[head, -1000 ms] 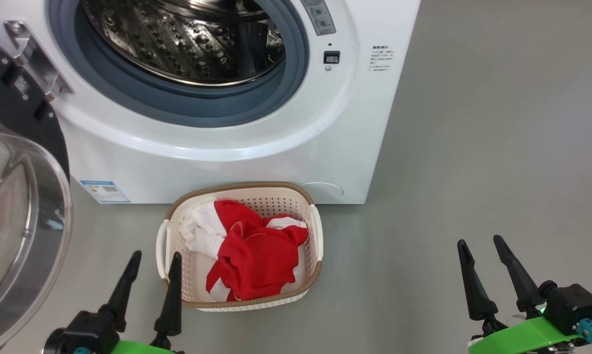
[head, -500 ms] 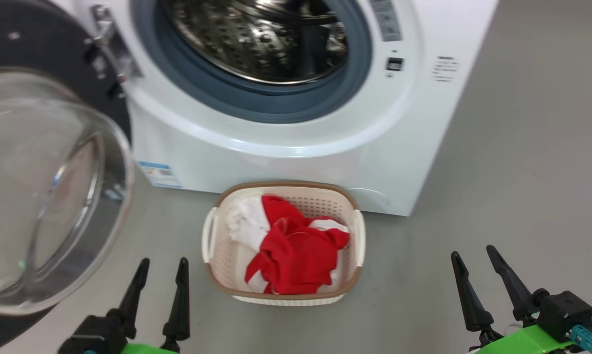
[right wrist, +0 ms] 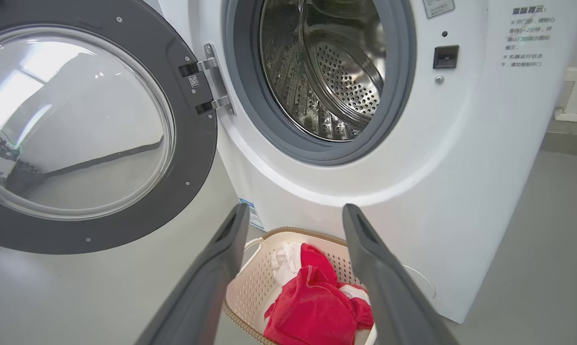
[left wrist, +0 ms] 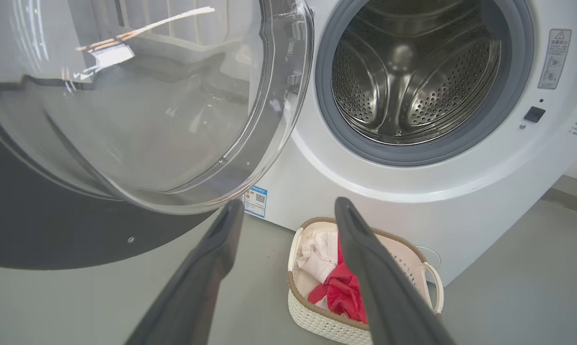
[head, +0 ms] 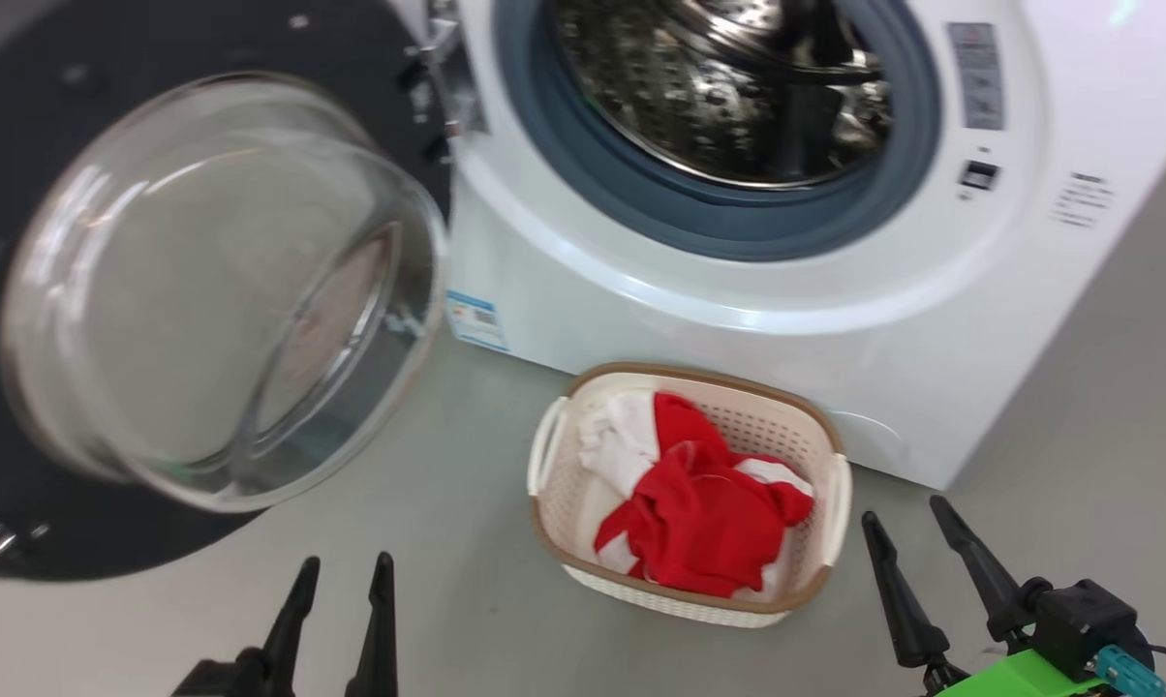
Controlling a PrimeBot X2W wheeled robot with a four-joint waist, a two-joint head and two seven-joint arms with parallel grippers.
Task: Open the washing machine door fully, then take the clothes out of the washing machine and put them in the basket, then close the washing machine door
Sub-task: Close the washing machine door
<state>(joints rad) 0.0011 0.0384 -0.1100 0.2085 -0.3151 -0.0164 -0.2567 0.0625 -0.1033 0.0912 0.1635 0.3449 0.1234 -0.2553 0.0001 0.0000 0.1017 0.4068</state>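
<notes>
While the washing machine door (head: 205, 290) hung wide open at the frame's left, the clothes (head: 699, 513) already lay in the basket (head: 685, 373) at lower centre and the washing machine (head: 738, 329) drum looked empty; loading still seemed left, with left gripper (head: 347, 561) and right gripper (head: 903, 511) both spread, holding nothing

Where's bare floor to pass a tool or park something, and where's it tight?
Free: grey floor between the washing machine door and the basket, ahead of the left tool; also floor right of the washing machine, beyond the right tool. Tight: basket sits close to the machine's front, clothes piled inside; the door's bowl overhangs the floor at left.
</notes>
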